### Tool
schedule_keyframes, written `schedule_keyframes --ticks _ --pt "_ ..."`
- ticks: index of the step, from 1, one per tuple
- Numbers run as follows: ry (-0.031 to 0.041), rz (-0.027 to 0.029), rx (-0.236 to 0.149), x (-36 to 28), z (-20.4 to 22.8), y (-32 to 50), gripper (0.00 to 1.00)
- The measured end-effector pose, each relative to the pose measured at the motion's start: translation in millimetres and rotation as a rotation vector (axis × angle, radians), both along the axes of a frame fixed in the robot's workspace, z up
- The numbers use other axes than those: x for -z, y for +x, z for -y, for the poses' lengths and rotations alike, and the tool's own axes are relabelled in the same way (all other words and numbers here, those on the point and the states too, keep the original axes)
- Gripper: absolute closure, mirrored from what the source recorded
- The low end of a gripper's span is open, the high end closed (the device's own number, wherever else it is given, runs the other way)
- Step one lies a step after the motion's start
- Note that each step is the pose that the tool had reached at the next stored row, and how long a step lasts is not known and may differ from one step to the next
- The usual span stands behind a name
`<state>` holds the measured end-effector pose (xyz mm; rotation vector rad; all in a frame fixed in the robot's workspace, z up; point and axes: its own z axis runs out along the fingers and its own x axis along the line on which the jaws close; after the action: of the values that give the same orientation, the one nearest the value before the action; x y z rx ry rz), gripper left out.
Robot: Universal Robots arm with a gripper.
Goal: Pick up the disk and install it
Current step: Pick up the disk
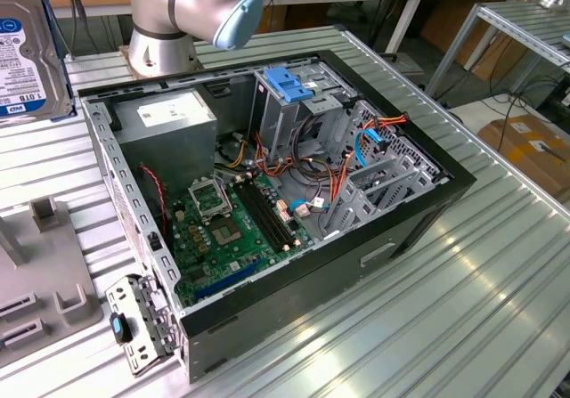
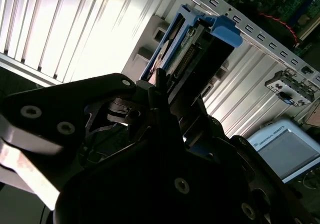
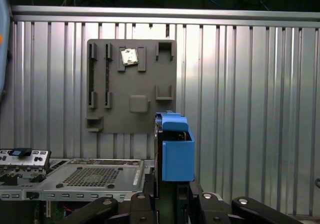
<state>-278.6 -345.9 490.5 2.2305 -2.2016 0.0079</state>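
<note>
At the exterior view's left edge, the disk (image 1: 31,55) hangs above the ribbed surface (image 1: 463,327), apart from the open computer case (image 1: 401,231); the hand (image 3: 172,191) is clamped on one end (blue carrier outermost in the first wrist view).

exterior view: bright, even | second wrist view: table (image 2: 75,28) glare, tool (image 2: 175,91) shadowed

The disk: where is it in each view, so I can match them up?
Exterior view: the disk at the exterior view's upper left edge, label showing.
Second wrist view: the disk edge-on, clamped in the gripper.
First wrist view: its blue end, in front of the grey plate.
Shared landmark: the blue-tabbed bracket.
</note>
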Motion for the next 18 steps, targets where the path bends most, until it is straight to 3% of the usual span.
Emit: schedule_keyframes --ticks 18 --pt "0.0000 0.0000 0.000 -3.2 0.0 2.9 0.65"
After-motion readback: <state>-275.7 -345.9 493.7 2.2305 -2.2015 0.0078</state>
